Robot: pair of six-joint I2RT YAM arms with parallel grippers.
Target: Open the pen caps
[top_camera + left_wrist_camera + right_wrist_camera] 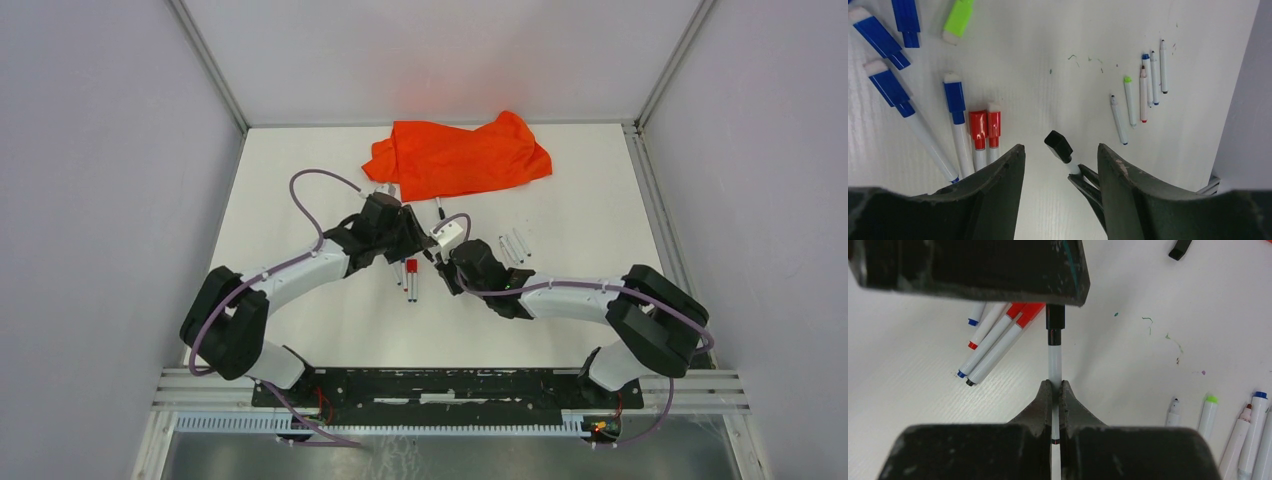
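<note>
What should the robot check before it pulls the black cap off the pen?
1. Right pincer shut on the pen: ok, it clamps the white barrel.
2. Black cap on the pen: ok, not off yet.
3. Left pincer open wide enough for the cap: ok.
4. Cap lined up between the left pincer's fingers: ok in the left wrist view, with a gap on each side.
5. Left pincer gripping the cap: not ok, it has not closed.
6. Red-capped pens clear of the left pincer: ok, they lie on the table, well below its fingers.
</note>
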